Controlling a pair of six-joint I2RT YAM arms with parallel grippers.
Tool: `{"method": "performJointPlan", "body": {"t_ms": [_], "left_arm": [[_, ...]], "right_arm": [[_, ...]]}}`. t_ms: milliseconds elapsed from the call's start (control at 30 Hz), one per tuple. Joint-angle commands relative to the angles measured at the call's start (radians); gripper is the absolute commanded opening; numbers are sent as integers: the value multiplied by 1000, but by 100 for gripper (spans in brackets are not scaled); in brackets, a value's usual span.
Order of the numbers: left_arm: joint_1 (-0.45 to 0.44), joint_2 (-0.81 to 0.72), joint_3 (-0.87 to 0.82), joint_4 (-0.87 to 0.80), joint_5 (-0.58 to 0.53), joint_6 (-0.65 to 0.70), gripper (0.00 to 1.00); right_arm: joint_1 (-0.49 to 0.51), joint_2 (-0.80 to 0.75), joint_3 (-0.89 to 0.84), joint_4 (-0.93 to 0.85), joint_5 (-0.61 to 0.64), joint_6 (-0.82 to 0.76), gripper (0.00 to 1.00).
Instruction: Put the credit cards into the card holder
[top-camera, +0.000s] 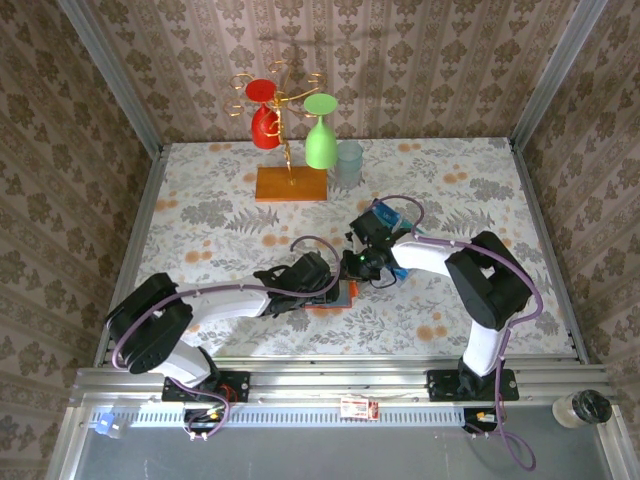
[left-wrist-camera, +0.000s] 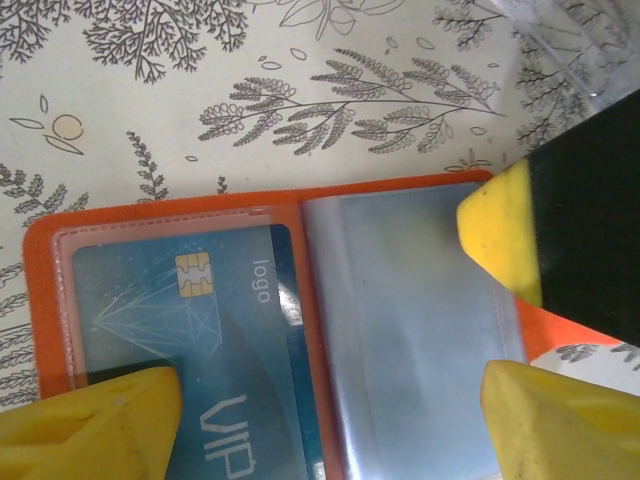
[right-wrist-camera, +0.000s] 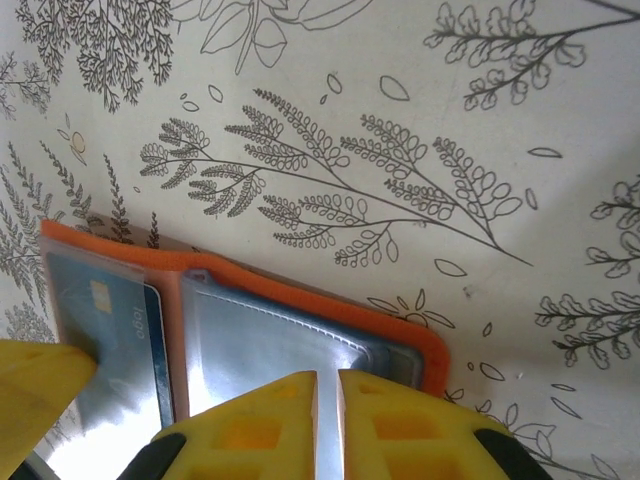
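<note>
Two grippers crowd over the card holder (top-camera: 335, 304), and it's lying open and flat near the middle of the table (top-camera: 200, 220). Looking from the left wrist, the left gripper (left-wrist-camera: 325, 425) is spread wide. One yellow fingertip (left-wrist-camera: 95, 420) is over the lower corner of the left pocket (left-wrist-camera: 170, 300) and the other is out past the right pocket, so the orange card holder (left-wrist-camera: 200, 200) sits between them (whether they actually press on it, I can't tell). A blue credit card (left-wrist-camera: 200, 320) marked VIP, chip showing, is already tucked into that left pocket. Now the right gripper (right-wrist-camera: 327, 385): it hangs over the grey-blue right pocket (right-wrist-camera: 260, 345), fingers pressed almost together with only a slit between them. I can't make out anything pinched there. More blue cards (top-camera: 385, 214) sit just behind the right arm, well short of the glass stand (top-camera: 290, 150) at the back.
</note>
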Motion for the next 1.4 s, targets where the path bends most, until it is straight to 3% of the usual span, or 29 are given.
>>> {"method": "performJointPlan", "body": {"t_ms": [0, 367, 900, 1233, 1367], "left_arm": [[-1, 18, -15, 8, -26, 22, 80], [-1, 39, -36, 15, -32, 20, 80], [-2, 72, -64, 34, -28, 12, 61], [-4, 83, -67, 43, -23, 5, 57], [-5, 86, -67, 43, -23, 5, 56]], "right_arm": [[18, 20, -19, 20, -22, 9, 13], [31, 44, -16, 62, -31, 50, 13], [28, 17, 15, 37, -37, 49, 16], [3, -99, -31, 30, 2, 65, 37], [3, -96, -61, 59, -4, 84, 40]]}}
